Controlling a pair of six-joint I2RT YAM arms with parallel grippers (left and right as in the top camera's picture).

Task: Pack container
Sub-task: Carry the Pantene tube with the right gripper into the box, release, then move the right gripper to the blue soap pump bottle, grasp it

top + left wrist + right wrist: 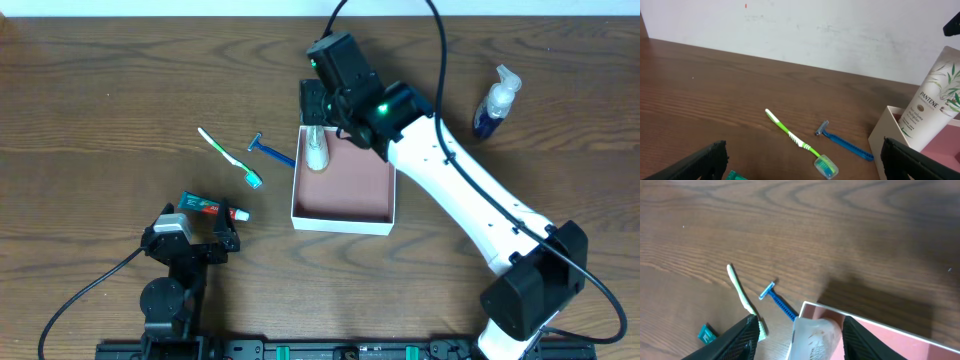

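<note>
a blue razor (270,151) lies just left of the container (350,195), a green toothbrush (228,157) left of that, a toothpaste tube (208,208) just beyond the left fingers (695,165), and a spray bottle (496,102) well apart at far right. the container sits mid bench (100,100). the right fingers (737,342) have let go of a white pantene tube (316,150), which stands in the container's far left corner. the left fingers are spread wide, holding nothing.

White right arm (470,190), black cabled joints.
</note>
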